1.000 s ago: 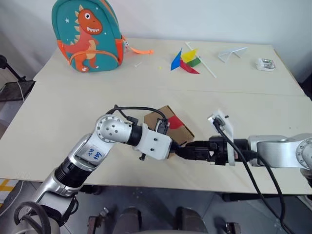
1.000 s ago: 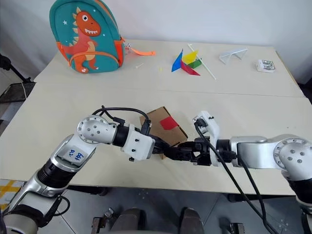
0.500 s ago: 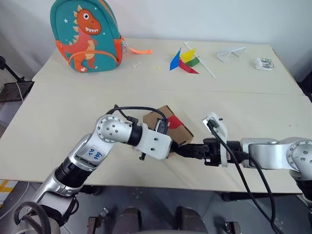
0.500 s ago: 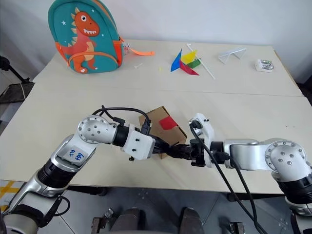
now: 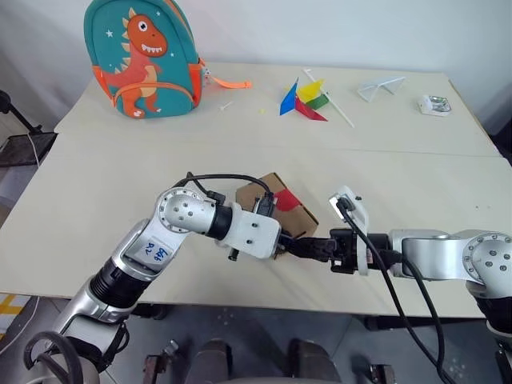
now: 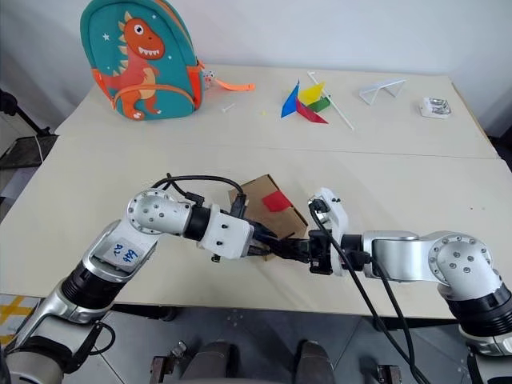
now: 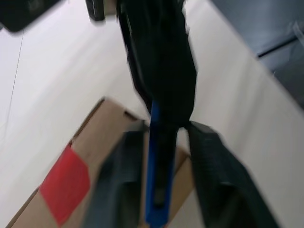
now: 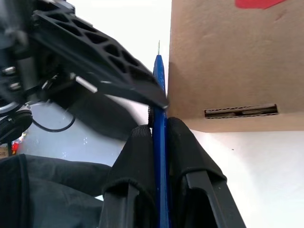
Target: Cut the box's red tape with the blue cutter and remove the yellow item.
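Right wrist view: my right gripper (image 8: 159,137) clamps the slim blue cutter (image 8: 159,95); left gripper (image 7: 159,156) is released. Cutter may slip beside the brown cardboard box (image 8: 232,61).

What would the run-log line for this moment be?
phase: cutter handover | right gripper: shut on blue cutter | left gripper: open around cutter | box: on table, red tape uncut

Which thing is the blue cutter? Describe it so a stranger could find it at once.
Start at the pale table and find the small brown box with the red tape near its front edge. Just in front of it, the two hands meet. The blue cutter is the slim dark-blue stick pinched in the right hand, unlike the far colourful pinwheel.
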Motion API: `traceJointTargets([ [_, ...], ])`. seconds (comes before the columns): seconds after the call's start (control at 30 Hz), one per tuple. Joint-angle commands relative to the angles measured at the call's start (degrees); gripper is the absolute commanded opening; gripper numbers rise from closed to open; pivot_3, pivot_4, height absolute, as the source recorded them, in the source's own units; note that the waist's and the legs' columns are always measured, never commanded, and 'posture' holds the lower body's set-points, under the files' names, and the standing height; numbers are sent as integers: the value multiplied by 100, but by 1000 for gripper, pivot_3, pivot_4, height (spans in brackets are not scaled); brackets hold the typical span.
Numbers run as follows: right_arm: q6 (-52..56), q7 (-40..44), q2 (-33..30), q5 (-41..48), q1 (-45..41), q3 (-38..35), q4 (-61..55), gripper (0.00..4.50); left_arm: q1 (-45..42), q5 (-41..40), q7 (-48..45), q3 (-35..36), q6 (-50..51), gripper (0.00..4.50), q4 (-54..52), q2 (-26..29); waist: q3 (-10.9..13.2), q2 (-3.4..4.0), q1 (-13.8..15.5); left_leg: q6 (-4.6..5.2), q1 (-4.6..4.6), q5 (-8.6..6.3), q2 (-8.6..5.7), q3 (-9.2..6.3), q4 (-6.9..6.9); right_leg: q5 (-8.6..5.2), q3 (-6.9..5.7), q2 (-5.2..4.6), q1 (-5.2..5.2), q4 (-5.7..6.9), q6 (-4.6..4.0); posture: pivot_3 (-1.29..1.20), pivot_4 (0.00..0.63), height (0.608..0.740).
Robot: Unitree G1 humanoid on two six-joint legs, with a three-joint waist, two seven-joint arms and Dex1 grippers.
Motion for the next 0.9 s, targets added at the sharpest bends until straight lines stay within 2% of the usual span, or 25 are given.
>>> traceJointTargets([
  [0.03, -64, 49, -10, 87, 9, -259, -139, 104, -50, -223, 19, 278, 118, 2884, -188, 18, 0, 0, 0, 0, -1, 0, 0, 0, 0, 0, 0, 0, -1, 1, 0, 0, 150, 740],
  [0.2, -72, 148, -8, 87, 30, -338, -226, 104, -88, -650, -24, 699, 484, 4446, -198, 110, 0, 0, -2, 0, -1, 0, 0, 0, 0, 0, 0, 0, -2, 2, 0, 0, 150, 740],
  [0.37, -85, 667, -398, 87, 215, -769, -534, 104, 67, -1651, -629, 1695, 945, 4470, 204, 792, 1, 1, -18, -1, -6, 1, 2, 1, -1, 0, 0, 0, -13, 9, 0, 0, 150, 740],
  [0.43, -163, 686, -626, 87, 358, -975, -637, 104, 117, -1730, -785, 1939, 897, 4470, 604, 1078, 0, 1, -12, -2, -6, 1, 2, 1, -2, 0, 0, 0, -14, 10, 0, 0, 150, 740],
  [0.53, -216, 831, -1054, 87, 537, -1289, -764, 104, 42, -1947, -725, 2095, 1104, 4470, 912, 1081, 1, 1, 2, -1, -5, 1, 1, 6, -2, 0, 0, 0, -11, 6, 0, 0, 150, 740],
  [0.63, -353, 820, -1379, 87, 682, -1715, -788, 104, -41, -2117, -403, 2168, 1490, 3884, 1193, 805, 1, 0, 62, 0, -8, 0, 0, 7, 2, 2, 0, -3, -9, 2, 3, 0, 150, 740],
  [0.73, -439, 642, -1772, 87, 864, -2137, -852, 104, 12, -1748, -130, 1843, 1304, 2985, 1601, 455, 1, -1, 61, 0, -6, 0, 0, 11, 2, 3, 0, -4, -10, 4, 3, 0, 150, 740],
  [0.8, -476, 577, -2051, 87, 755, -2155, -1045, 104, -141, -1721, 210, 1742, 1475, 2385, 1955, 15, 1, -1, 56, 0, -3, 0, 1, 13, 1, 3, 0, -3, -11, 7, 3, 0, 150, 740],
  [0.9, -577, 502, -2249, 87, 578, -2017, -1206, 104, -275, -1575, 340, 1615, 1430, 1445, 2231, -236, 3, -6, 40, 0, -4, 1, 2, 15, 2, 5, 1, -3, -12, 7, 1, 0, 150, 740],
])
